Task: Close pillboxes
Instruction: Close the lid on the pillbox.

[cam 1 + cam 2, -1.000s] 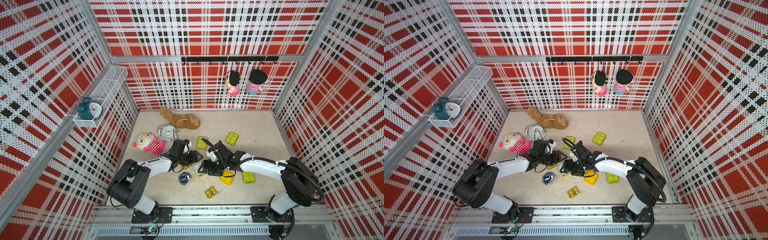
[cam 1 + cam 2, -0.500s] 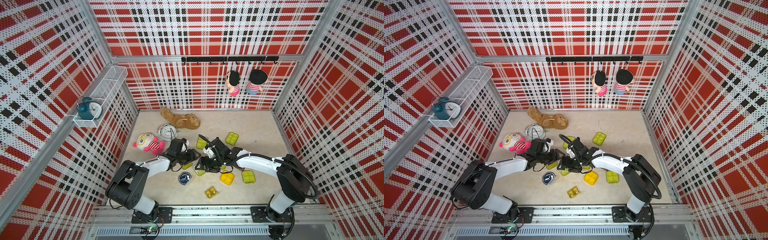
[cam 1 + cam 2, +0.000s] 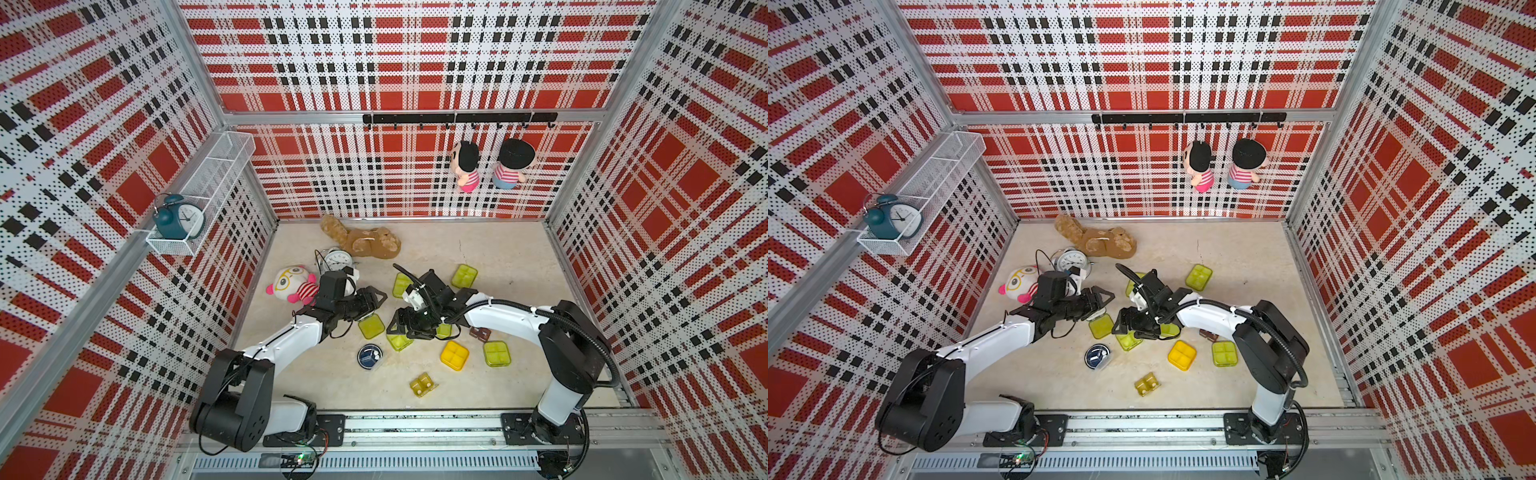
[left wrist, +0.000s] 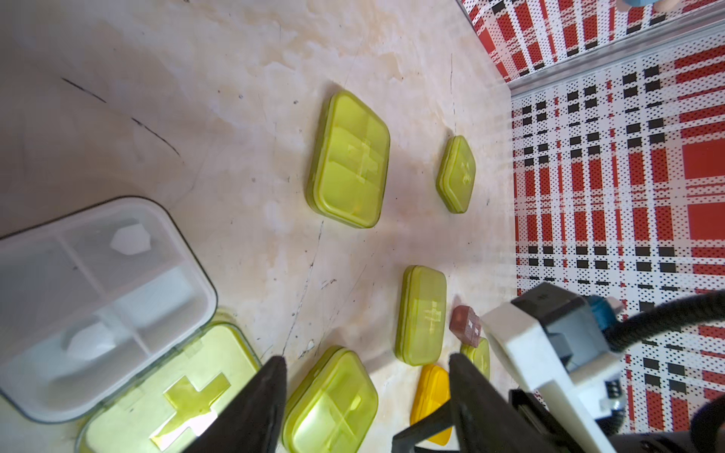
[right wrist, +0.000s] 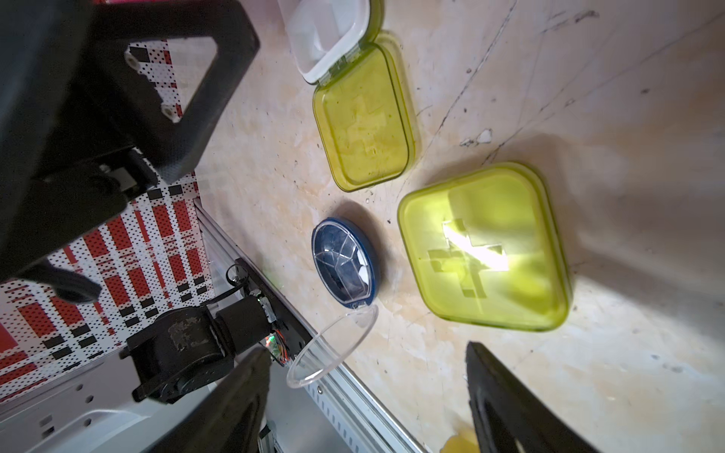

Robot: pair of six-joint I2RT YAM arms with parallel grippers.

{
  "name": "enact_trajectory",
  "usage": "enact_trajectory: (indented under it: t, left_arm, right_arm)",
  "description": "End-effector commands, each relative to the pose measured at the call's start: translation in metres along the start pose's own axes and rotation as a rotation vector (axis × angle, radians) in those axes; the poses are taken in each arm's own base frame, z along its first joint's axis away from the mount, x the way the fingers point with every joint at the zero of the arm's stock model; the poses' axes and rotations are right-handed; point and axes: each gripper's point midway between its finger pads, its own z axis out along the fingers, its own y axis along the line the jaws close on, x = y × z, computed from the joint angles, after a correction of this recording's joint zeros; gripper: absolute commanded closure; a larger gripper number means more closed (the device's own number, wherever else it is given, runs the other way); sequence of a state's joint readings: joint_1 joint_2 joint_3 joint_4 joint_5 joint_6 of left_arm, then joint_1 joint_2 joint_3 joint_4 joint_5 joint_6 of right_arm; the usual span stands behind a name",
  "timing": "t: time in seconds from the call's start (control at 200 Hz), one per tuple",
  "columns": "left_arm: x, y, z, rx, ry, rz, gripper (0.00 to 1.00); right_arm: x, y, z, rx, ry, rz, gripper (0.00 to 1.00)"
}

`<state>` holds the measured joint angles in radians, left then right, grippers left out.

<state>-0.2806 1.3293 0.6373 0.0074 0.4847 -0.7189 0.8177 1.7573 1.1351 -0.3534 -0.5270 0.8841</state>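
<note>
A robot test cell in a lab is shown. The space is boxed in by perforated panels (image 3: pixel 395 62) printed in red plaid and held in aluminium framing (image 3: pixel 291 118). A left arm (image 3: pixel 286 336) and a right arm (image 3: pixel 507 316) are bolted to a metal rail (image 3: pixel 415 428) beside exposed electronics (image 3: pixel 305 457). Dolls (image 3: pixel 465 170) are hung on a hook rail (image 3: pixel 415 118) as props.

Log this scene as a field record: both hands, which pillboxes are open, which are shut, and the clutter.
left hand: open, empty, at the open lime pillbox
right hand: open, empty, near a closed lime pillbox
open: open lime pillbox, lid flat beside its white tray; round navy pillbox, clear lid swung out
closed: orange-yellow pillbox, other lime pillboxes
clutter: alarm clock, brown plush, glasses-wearing plush
</note>
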Motion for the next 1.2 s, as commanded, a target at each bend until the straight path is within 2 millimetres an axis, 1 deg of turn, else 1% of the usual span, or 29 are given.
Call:
enact_trajectory:
  t: [0.0, 0.12, 0.14, 0.351, 0.696, 0.957, 1.197]
  left_arm:
    - [0.004, 0.01, -0.009, -0.027, -0.008, -0.005, 0.32]
    - [0.008, 0.012, -0.015, -0.029, -0.009, -0.006, 0.32]
    - [0.001, 0.02, -0.019, -0.042, -0.031, -0.024, 0.32]
    - [0.002, 0.031, -0.029, -0.058, -0.044, -0.035, 0.32]
    - [0.0, 0.044, -0.035, -0.073, -0.042, -0.044, 0.32]
    - [-0.004, 0.049, -0.04, -0.092, -0.035, -0.038, 0.32]
    - [-0.003, 0.056, -0.042, -0.104, -0.027, -0.044, 0.32]
  right_arm:
    - [-0.004, 0.003, 0.003, -0.01, 0.009, -0.014, 0.19]
    - [-0.005, 0.003, 0.006, -0.01, 0.017, -0.015, 0.19]
    - [-0.005, 0.003, 0.007, -0.01, 0.019, -0.014, 0.19]
    - [-0.003, -0.002, 0.012, -0.008, 0.03, 0.005, 0.19]
    - [-0.003, -0.001, 0.026, -0.011, 0.051, 0.011, 0.18]
    - [-0.004, -0.009, 0.034, 0.003, 0.048, 0.027, 0.18]
    - [-0.001, -0.023, 0.042, 0.035, 0.056, 0.05, 0.18]
